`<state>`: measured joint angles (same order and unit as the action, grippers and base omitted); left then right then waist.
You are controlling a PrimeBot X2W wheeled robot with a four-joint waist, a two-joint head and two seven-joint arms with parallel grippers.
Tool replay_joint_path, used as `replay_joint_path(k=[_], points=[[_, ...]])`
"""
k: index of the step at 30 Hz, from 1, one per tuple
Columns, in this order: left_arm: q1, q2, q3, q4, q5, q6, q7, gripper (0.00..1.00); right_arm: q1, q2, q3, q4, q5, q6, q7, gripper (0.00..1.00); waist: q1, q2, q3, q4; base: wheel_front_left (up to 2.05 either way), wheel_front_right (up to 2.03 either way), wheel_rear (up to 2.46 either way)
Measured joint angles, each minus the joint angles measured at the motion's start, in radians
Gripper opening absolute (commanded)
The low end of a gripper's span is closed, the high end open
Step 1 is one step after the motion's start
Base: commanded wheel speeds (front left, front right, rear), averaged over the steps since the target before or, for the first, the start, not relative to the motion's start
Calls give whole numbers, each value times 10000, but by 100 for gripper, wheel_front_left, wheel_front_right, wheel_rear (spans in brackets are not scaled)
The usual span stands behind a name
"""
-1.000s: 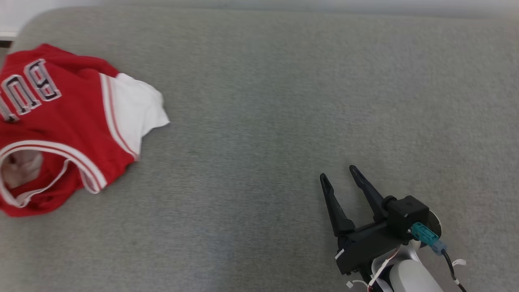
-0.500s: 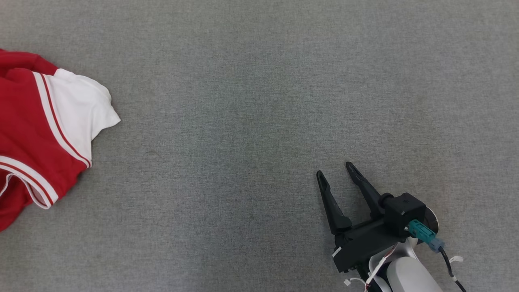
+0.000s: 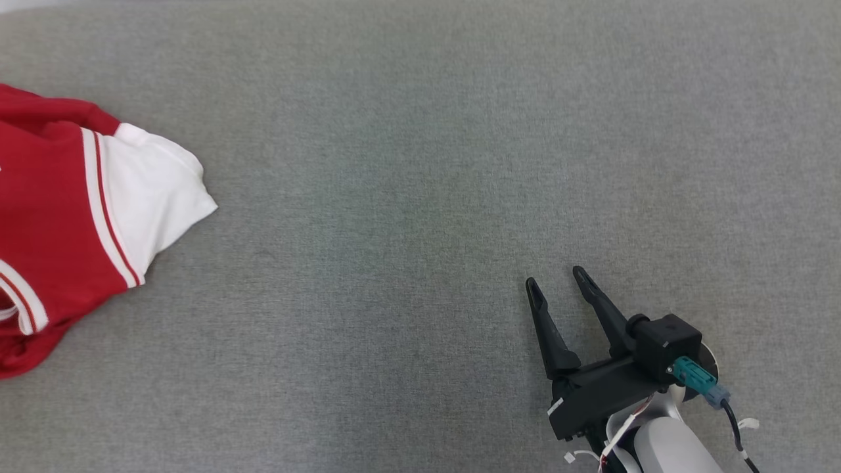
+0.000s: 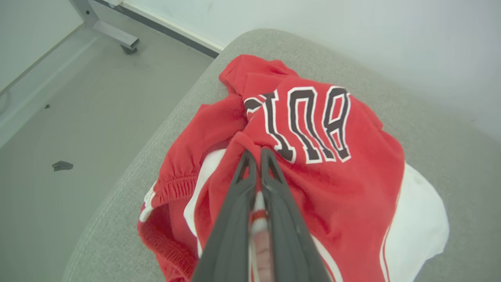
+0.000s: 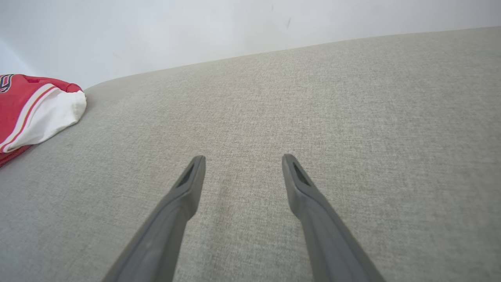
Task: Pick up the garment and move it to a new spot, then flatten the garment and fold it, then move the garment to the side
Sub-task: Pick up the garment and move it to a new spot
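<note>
Head view first: the garment (image 3: 59, 223), red with white panels, is seen bunched up well off to the left of the right hand (image 3: 554, 276) and a bit further out than its fingertips. Plenty of bare grey fabric-covered table (image 3: 394, 164) is left in between. The right hand is held over the table with its two fingers spread wide and nothing between them, same as a second ago. The whole picture is shifted compared with back then, so that's put down to the head moving, not the garment.

Left wrist view: this is where the real change is found. The left hand (image 4: 256, 153) was wide open a moment ago and is now clamped shut on a fold of the garment. A bit of red-and-white striped trim (image 4: 258, 213) can be made out in the slit between the fingers. The rest of the garment is spread beyond and to both sides of the fingertips, with the black lettering (image 4: 309, 125) just past them to the right. The floor (image 4: 78, 117) is seen off to the left, past the table's rounded corner. So the grasp is judged to be made, and the lift and carry to a new spot are probably due next. Flattening and folding aren't started yet.

Right wrist view: the fingers are shown apart again, nothing held. A white-and-red corner of the garment is caught far off to the left, ahead of the fingertips.
</note>
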<state>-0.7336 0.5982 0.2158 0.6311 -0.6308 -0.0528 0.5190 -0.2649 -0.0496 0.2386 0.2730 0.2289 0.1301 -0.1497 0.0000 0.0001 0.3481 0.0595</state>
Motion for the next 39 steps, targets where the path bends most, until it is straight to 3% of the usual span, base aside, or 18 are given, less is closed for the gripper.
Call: replay_joint_path(k=[6,11,19,26,39], points=[[-1242,113,-493,121,-59,-529,-407,0,133,4,6,395,343,0,-290,100,0,-1,-676,187,0,0,0],[-2223,2,-1237,-173,-113,-708,-568,0,297,2,31,817,690,0,-537,100,-2,-1,-1431,251,0,0,0],[-3100,-1110,-2374,-1768,-426,-675,-27,0,871,0,123,1375,1007,0,-767,100,-3,-2,-2724,-6,0,0,0],[-3437,-1879,-2821,-2888,-568,-500,249,0,1012,4,272,1490,1225,0,-809,100,-3,-3,-3329,-869,0,0,0],[-3451,-3154,-3045,-3124,-1300,-522,-130,0,877,2,353,1419,1195,0,-734,100,-1,-2,-3436,-2841,0,0,0]])
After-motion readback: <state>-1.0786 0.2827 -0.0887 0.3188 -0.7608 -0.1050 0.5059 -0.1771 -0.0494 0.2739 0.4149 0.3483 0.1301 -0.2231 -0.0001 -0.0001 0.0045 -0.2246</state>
